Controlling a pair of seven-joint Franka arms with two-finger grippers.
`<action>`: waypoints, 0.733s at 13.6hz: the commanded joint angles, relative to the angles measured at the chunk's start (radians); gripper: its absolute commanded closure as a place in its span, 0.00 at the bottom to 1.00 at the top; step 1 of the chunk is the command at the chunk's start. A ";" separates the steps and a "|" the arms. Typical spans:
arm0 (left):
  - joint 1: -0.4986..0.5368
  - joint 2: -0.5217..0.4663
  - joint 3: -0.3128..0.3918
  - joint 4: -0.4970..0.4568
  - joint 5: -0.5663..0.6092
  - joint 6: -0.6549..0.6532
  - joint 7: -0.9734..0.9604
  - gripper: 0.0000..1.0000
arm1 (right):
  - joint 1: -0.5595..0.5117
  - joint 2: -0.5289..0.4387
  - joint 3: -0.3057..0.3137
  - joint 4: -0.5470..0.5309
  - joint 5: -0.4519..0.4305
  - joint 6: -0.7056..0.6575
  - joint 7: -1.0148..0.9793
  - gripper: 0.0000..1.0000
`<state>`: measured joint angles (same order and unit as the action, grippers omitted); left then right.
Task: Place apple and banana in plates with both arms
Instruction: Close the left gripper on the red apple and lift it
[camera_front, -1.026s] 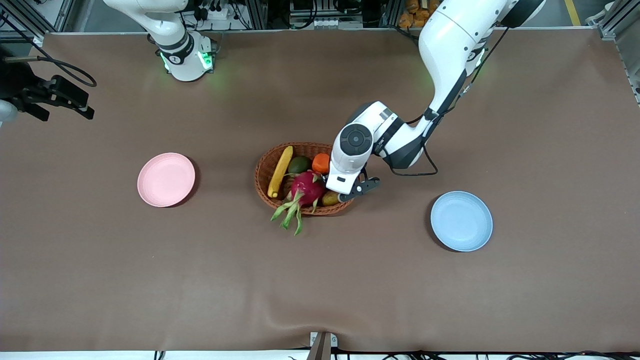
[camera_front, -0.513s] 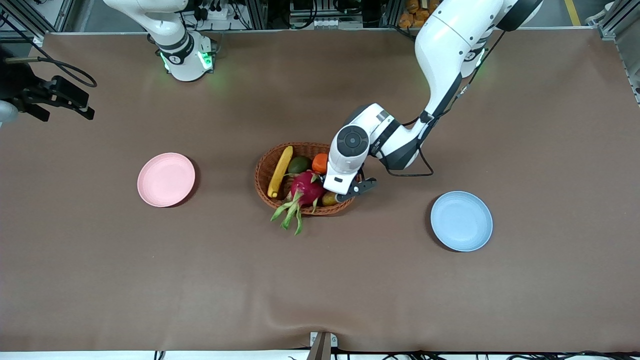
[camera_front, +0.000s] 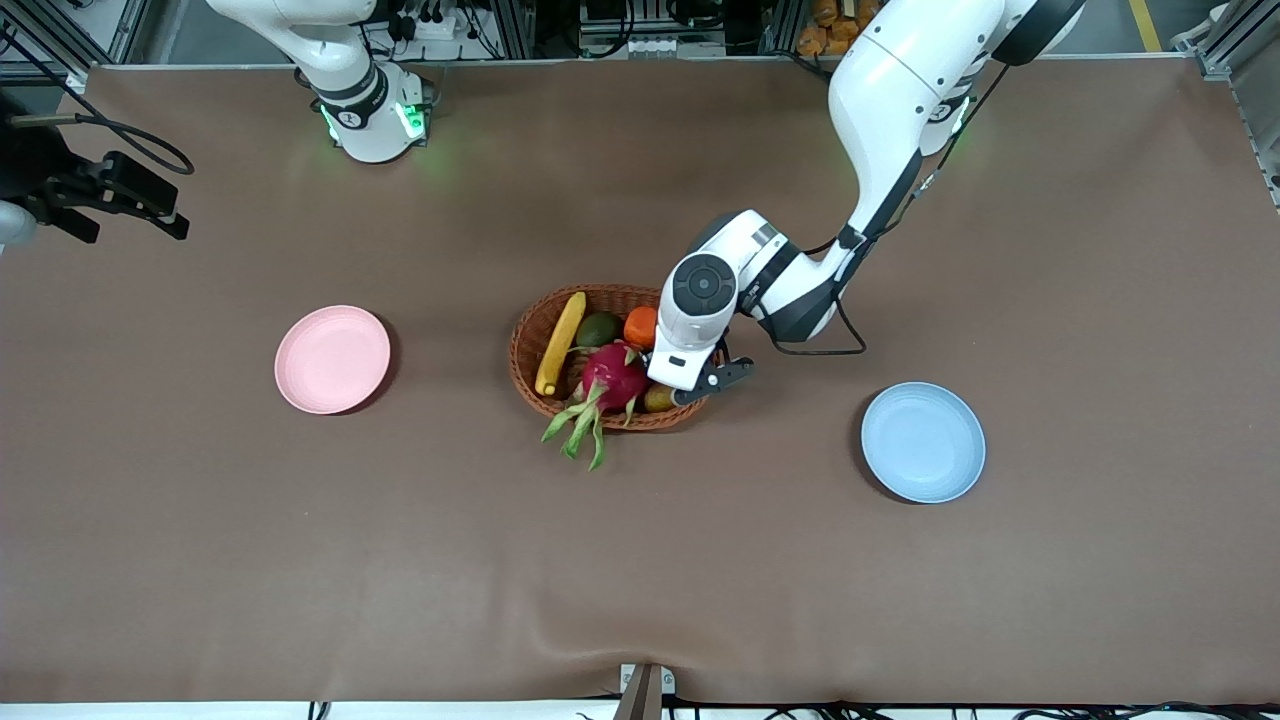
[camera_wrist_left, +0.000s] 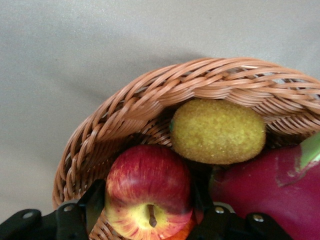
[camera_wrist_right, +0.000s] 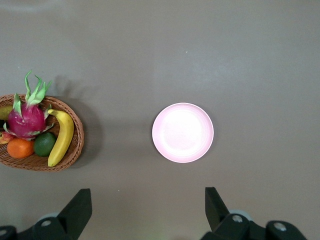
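In the left wrist view a red apple (camera_wrist_left: 147, 175) with a yellow base lies in the brown woven basket (camera_wrist_left: 150, 95). My left gripper (camera_wrist_left: 148, 202) is down in the basket, still wide open and starting to close, with the apple between its fingers. From the front its wrist hides the apple. The banana (camera_front: 560, 342) lies along the basket's edge toward the right arm's end. The pink plate (camera_front: 332, 359) and the blue plate (camera_front: 923, 441) flank the basket, both bare. My right gripper (camera_wrist_right: 145, 215) waits open, high over the right arm's end of the table.
The basket (camera_front: 525, 345) also holds a magenta dragon fruit (camera_front: 612, 378), an orange (camera_front: 641, 327), a dark green fruit (camera_front: 598, 329) and a yellow-brown fruit (camera_wrist_left: 217, 131) beside the apple. The dragon fruit's green leaves hang over the rim toward the front camera.
My left gripper's fingers have begun to close around the apple, and its wrist has shifted slightly over the basket. The right arm has not moved.
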<state>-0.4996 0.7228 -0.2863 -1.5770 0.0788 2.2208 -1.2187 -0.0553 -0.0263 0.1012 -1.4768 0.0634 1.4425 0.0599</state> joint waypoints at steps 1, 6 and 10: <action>-0.013 0.017 0.007 0.022 0.027 0.005 -0.027 0.51 | -0.008 0.013 0.006 0.018 -0.016 -0.008 0.003 0.00; -0.013 0.006 0.006 0.023 0.024 0.005 -0.027 1.00 | -0.009 0.014 0.006 0.018 -0.017 -0.008 0.003 0.00; -0.007 -0.048 0.001 0.023 0.016 -0.032 -0.042 1.00 | -0.009 0.025 0.006 0.020 -0.016 -0.008 0.003 0.00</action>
<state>-0.4998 0.7159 -0.2871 -1.5561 0.0789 2.2189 -1.2212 -0.0553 -0.0180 0.1001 -1.4768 0.0634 1.4425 0.0601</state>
